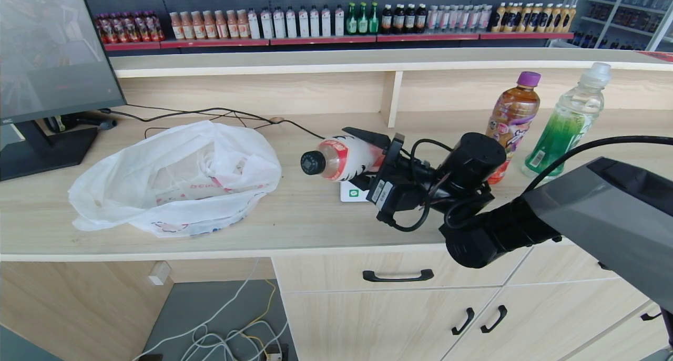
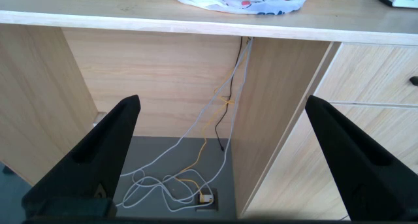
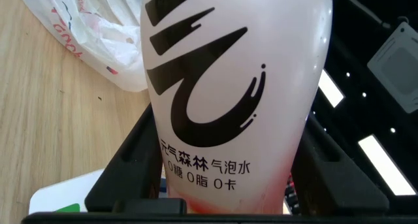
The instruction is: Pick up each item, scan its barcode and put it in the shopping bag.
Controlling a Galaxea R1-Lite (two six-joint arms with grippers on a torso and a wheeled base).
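Gripping white bottle [image 1: 336, 158] sideways: right gripper [image 1: 365, 158] (clamped at its base) | left gripper [image 2: 222, 110]: spread wide, in front of counter [image 2: 130, 18].

The shopping bag [image 1: 176, 179] lay on the left half of the worktop [image 1: 305, 224], with the monitor [image 1: 52, 51] behind it at the far left corner. Over the worktop's middle, the gripped bottle [image 1: 342, 158] lay sideways in the jaws of the right gripper [image 1: 374, 160], cap toward the bag, above a small flat box [image 1: 353, 194]. Near the far right edge, the left standing bottle [image 1: 512, 124] and the right standing bottle [image 1: 568, 122] stood side by side. The left gripper [image 2: 222, 110] was held out in front of the front edge.
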